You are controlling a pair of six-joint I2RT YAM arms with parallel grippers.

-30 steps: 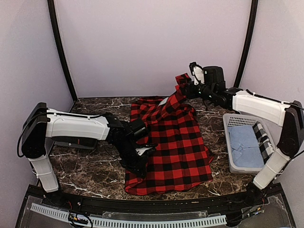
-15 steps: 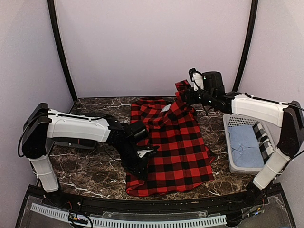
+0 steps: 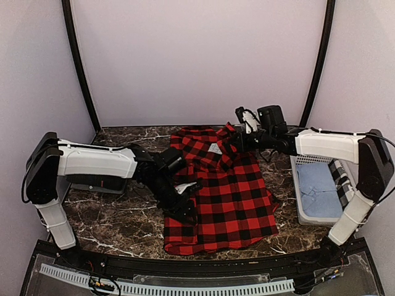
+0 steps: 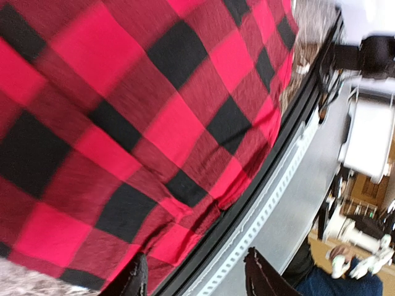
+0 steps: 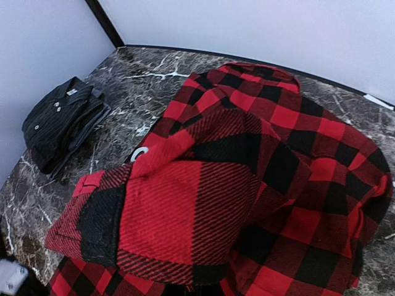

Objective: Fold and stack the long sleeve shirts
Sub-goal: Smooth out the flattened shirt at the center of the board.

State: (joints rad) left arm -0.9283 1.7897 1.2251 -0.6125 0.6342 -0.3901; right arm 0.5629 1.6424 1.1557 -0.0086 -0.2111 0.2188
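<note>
Flannel shirt (image 3: 225, 191) lay spread mid-surface (image 3: 111, 219). Your right gripper (image 3: 239, 140) held its sleeve up over the body, jaws clenched on the cloth. Left gripper (image 3: 187, 208) sat at the left hem, jaws released. You needed to lay that sleeve flat and square across the chest.

White-shelled arms (image 3: 92, 163), black joints (image 3: 157, 176)

Matt woven flannel shirt (image 3: 229, 188), glossy marble table (image 3: 108, 221)
</note>
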